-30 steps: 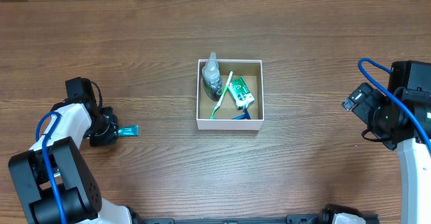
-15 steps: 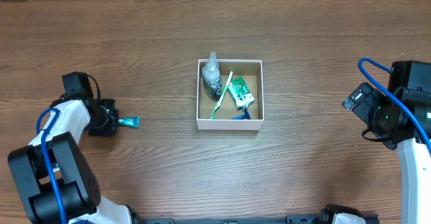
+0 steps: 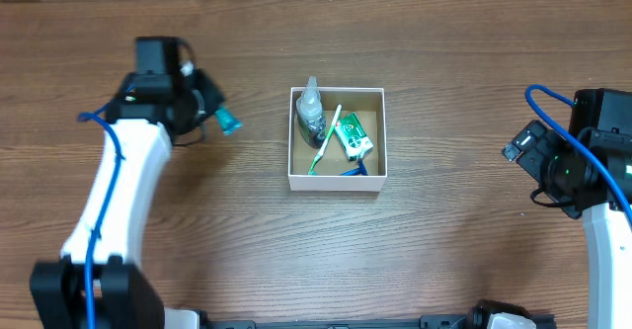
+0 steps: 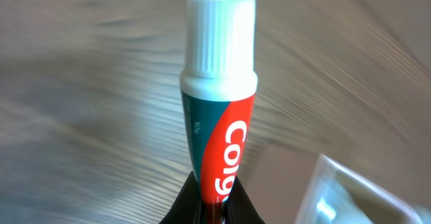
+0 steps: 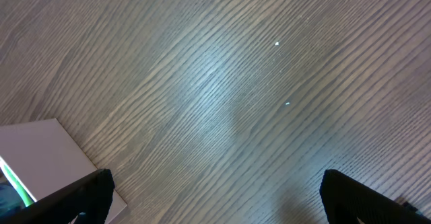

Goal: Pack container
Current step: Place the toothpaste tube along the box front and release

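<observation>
Pinching a tube [image 4: 219, 120] of toothpaste by its middle, the left hand [image 3: 207, 107] hung over the counter [image 3: 444, 52] to the left of the box [image 3: 336, 183], tail [image 4: 221, 42] pointing away from the wrist. The grip on the middle left both ends of the tube free, which should let it go in tail first. From above, the teal end of the tube pointed toward the box but stood well short of its left wall. The left wrist view, its background blurred, caught only a pale corner of the box at lower right.

The box sat at the middle of the counter, open side up, and was already partly packed. A small bottle [image 3: 311, 110] lay along the far left wall, a toothbrush [image 3: 326, 139] ran slantwise beside it, and a green packet [image 3: 354, 139] took the middle. The brown floor in the far right corner was bare, the likeliest room for the tube.

The right hand [image 5: 215, 197] waited at the right edge of the counter, fingers [image 5: 87, 194] spread wide and holding nothing, well apart from the box and apparently kept out of the left arm's way. Judged from this, the packing was well along, with the tube not yet in.
</observation>
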Robot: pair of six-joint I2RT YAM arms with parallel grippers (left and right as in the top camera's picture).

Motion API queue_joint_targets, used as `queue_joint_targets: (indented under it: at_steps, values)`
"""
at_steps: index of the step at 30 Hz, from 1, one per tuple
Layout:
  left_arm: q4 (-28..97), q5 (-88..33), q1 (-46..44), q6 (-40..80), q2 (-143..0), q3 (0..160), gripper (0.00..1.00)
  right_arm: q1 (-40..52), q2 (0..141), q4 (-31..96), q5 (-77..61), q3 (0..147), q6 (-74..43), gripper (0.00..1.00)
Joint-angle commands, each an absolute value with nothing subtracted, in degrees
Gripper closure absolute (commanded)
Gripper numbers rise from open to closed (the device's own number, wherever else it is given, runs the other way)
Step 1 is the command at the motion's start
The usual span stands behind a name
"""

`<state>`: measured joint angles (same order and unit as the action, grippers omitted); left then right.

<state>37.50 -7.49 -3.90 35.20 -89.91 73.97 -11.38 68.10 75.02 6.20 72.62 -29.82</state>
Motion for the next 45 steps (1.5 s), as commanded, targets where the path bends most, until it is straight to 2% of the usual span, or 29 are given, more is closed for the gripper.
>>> queue_joint_targets:
  at_steps: [1, 6, 9, 15, 21, 23, 27, 30, 33, 37, 39, 42, 44, 45]
  values:
    - [37.6, -3.7, -13.6, 24.3, -83.3, 75.9, 0.96, -11.6, 67.9, 74.8, 6.4, 72.6, -29.6, 0.0]
    - [37.5, 3.3, -28.9, 4.6, -81.3, 75.9, 0.96, -11.6, 67.9, 74.6, 6.4, 72.6, -29.6, 0.0]
    - [37.5, 4.0, -34.5, -8.9, -83.6, 75.9, 0.96, -11.6, 67.9, 74.6, 6.4, 72.6, -29.6, 0.0]
    - [35.2, 4.0, -36.4, -23.6, -92.3, 75.9, 0.95, -11.6, 67.9, 74.7, 6.4, 72.6, -29.6, 0.0]
    - [35.3, 4.1, -36.4, -26.9, -100.7, 75.9, 0.92, -11.6, 67.9, 74.7, 6.4, 72.6, -29.6, 0.0]
    - [35.2, 4.3, -36.4, -26.9, -101.6, 75.9, 0.89, -11.6, 67.9, 74.7, 6.4, 72.6, -29.6, 0.0]
    - [35.6, 4.5, -36.4, -26.8, -102.5, 75.9, 0.68, -11.6, 67.9, 74.7, 6.4, 72.6, -29.6, 0.0]
    - [35.7, 6.0, -36.8, -26.8, -102.2, 75.9, 0.6, -11.6, 67.9, 74.7, 6.4, 72.6, -29.6, 0.0]
    - [36.2, 9.6, -38.2, -24.3, -100.0, 76.0, 0.64, -11.6, 67.9, 74.7, 6.4, 72.6, -29.6, 0.0]
    - [35.4, 16.3, -39.4, -14.9, -91.3, 76.1, 0.61, -11.6, 67.9, 74.6, 6.4, 72.6, -29.6, 0.0]
    - [36.2, 17.6, -38.2, -7.3, -85.0, 76.1, 0.55, -11.4, 67.9, 74.5, 5.8, 72.6, -27.9, 0.0]
    - [39.2, 18.6, -34.2, 4.7, -78.5, 76.0, 0.36, -8.7, 67.9, 71.5, -1.0, 72.8, -21.0, 0.0]
    - [42.2, 18.6, -29.9, 13.2, -75.9, 76.0, 0.27, -4.7, 67.9, 68.0, -4.4, 73.1, -16.4, 0.0]
    - [44.0, 18.6, -27.3, 15.9, -75.2, 76.0, 0.12, -2.5, 67.9, 66.2, -4.4, 73.2, -15.4, 0.0]
